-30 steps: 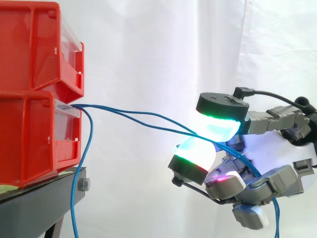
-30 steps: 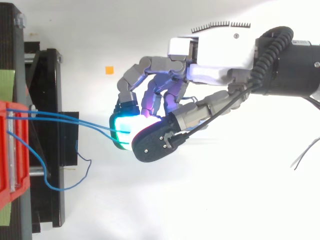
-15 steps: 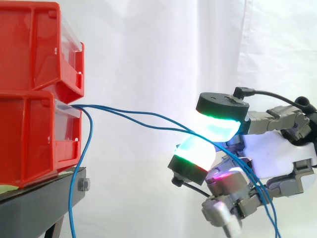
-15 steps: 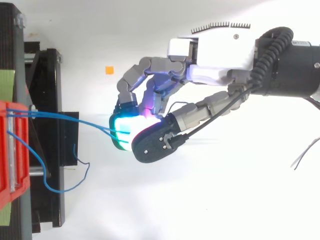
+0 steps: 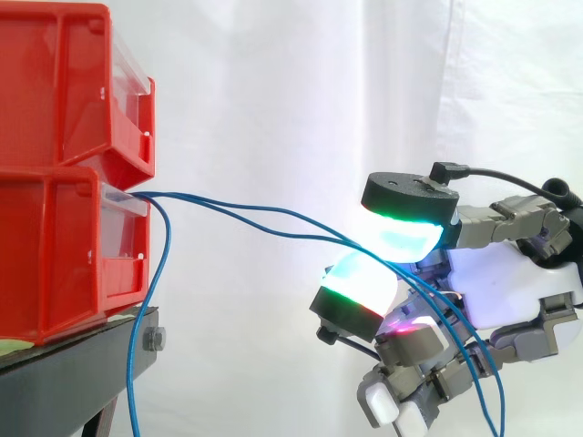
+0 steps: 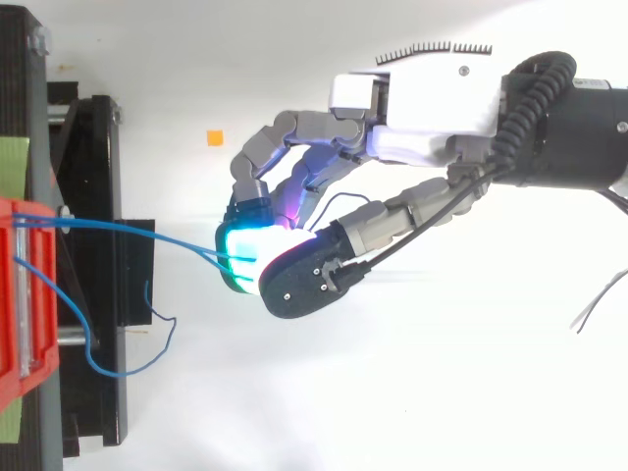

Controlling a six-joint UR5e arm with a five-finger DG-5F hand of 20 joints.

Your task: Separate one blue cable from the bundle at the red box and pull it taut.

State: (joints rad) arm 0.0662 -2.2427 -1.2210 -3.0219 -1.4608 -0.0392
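Room: a plain white curtain (image 5: 273, 91) hangs behind everything, nothing fancy.
Surface: a black stand (image 5: 64, 382) sits on the left side. In the top view the ground around it is a bare white surface (image 6: 392, 392).
Bins: two red bins are stacked on the stand, the upper bin (image 5: 64, 82) directly on the lower bin (image 5: 55, 246). Their fronts sit right at the stand's right edge.
Small stuff: a little orange square (image 6: 214, 137) lies on the white surface, well clear of the stand. A green strip (image 6: 12, 162) shows at the far left, beside the bins.
Blue cables (image 5: 228, 208): two strands leave the front of the lower bin and run out past the stand's edge to the hand. They hang in a gentle curve, so they're not dead straight.
Hanging strand (image 5: 155, 291): it drops from the same bin front, down past the stand's right edge.
Hand (image 5: 510, 291): it's out to the right of the stand, in mid air, roughly level with the lower bin.
Fingers: two glowing pads, one on top (image 5: 401, 232) and one below (image 5: 360, 278), are pinched onto the blue cables. The other fingers are curled underneath with a magenta glow.
Past the pinch: the strands trail down across the hand towards the bottom of the side view.
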